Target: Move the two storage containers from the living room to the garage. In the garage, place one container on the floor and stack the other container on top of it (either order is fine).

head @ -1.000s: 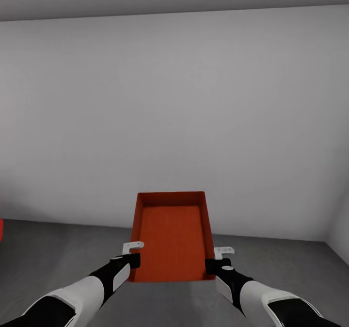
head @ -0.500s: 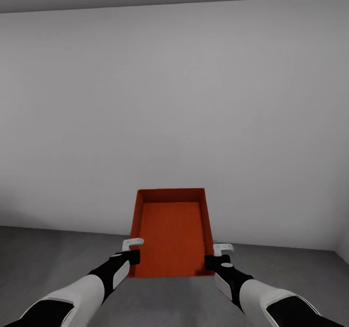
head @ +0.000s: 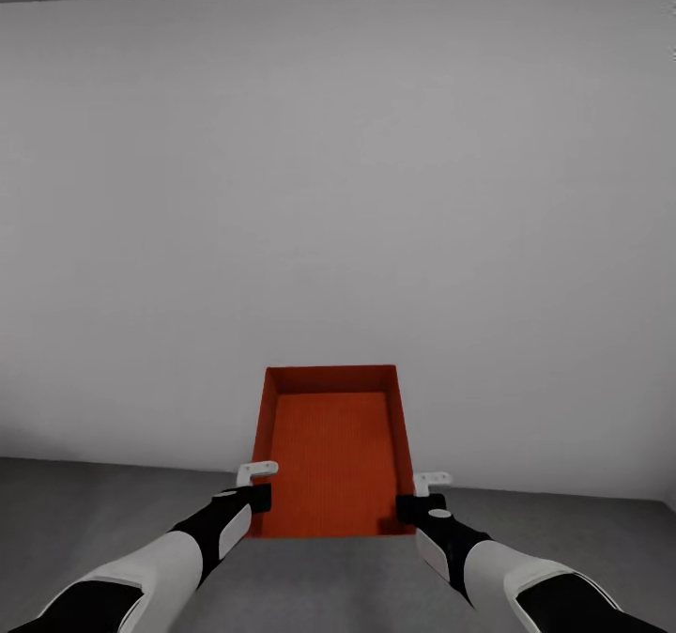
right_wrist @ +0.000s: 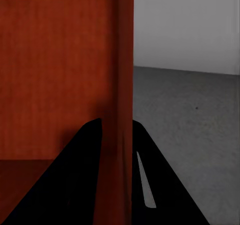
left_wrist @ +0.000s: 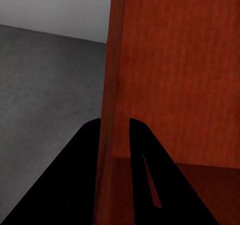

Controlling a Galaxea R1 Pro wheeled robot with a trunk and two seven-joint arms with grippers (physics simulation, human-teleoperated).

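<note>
Wall nearer than before; one storage container [head: 330, 455] clamped by left end effector [head: 257, 494], right end effector [head: 409, 503].

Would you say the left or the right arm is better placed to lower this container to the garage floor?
Neither: both. The left gripper and right gripper each pinch an opposite side wall of the container, jaws straddling the wall, level with each other, so lowering together onto the floor looks safest.

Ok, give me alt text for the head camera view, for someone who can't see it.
A red-orange open-top storage container is carried in front of the robot, the left tool and right tool each clamped on one of its long side walls. Beyond it are a dark grey concrete floor and a plain grey-white wall.
</note>
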